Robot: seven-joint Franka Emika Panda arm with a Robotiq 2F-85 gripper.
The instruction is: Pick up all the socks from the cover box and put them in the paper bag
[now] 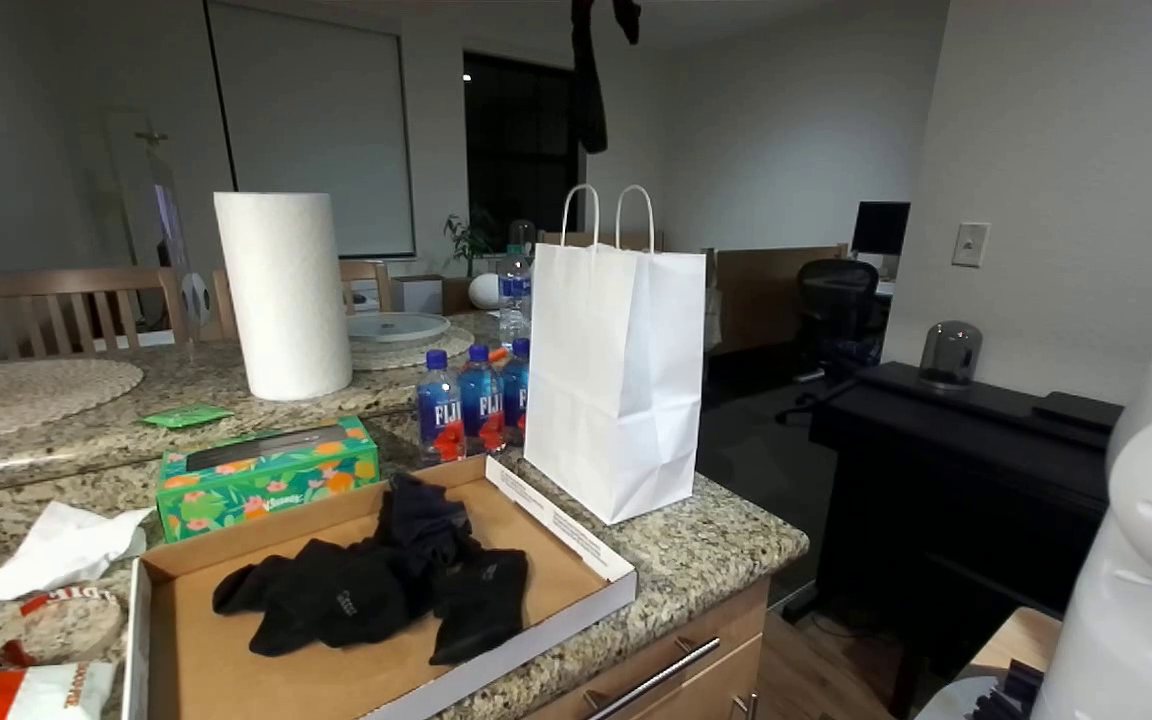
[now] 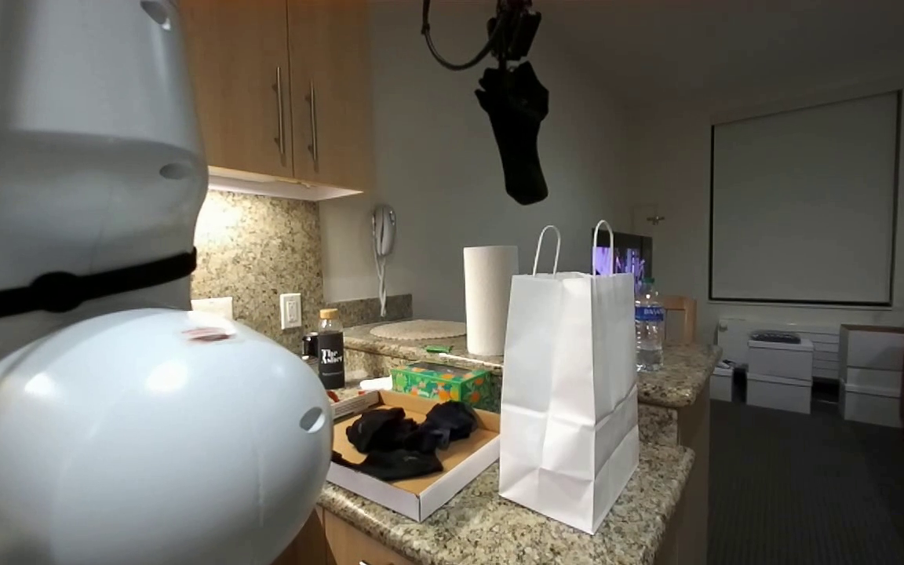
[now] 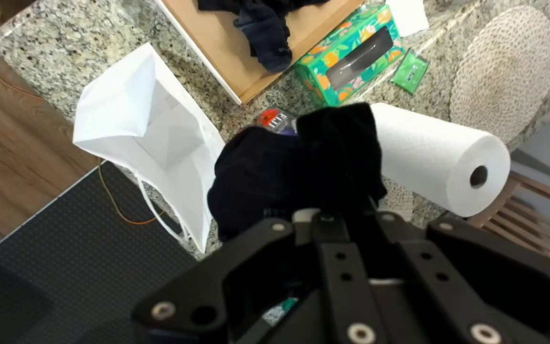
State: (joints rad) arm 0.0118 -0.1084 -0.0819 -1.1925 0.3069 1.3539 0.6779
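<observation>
At left, black fabric socks [image 1: 366, 600] lie crumpled and overlapping in the wide, shallow brown cardboard tray [image 1: 206, 660]; rightward, the black gripper [image 2: 505, 63] pinches one limp black sock [image 2: 521, 141], toe down; it hangs higher than the upright white paper bag [image 2: 550, 392] at right.

Towel roll [image 1: 288, 300] — floral tissue box [image 1: 271, 478] — blue-capped bottles [image 1: 483, 402].

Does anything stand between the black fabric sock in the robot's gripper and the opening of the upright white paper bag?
Only the thin white loop handles of the white paper bag: in both exterior views they rise from its rim, below the black fabric sock. Nothing else visible intervenes; the wrist view shows the mouth open.
</observation>
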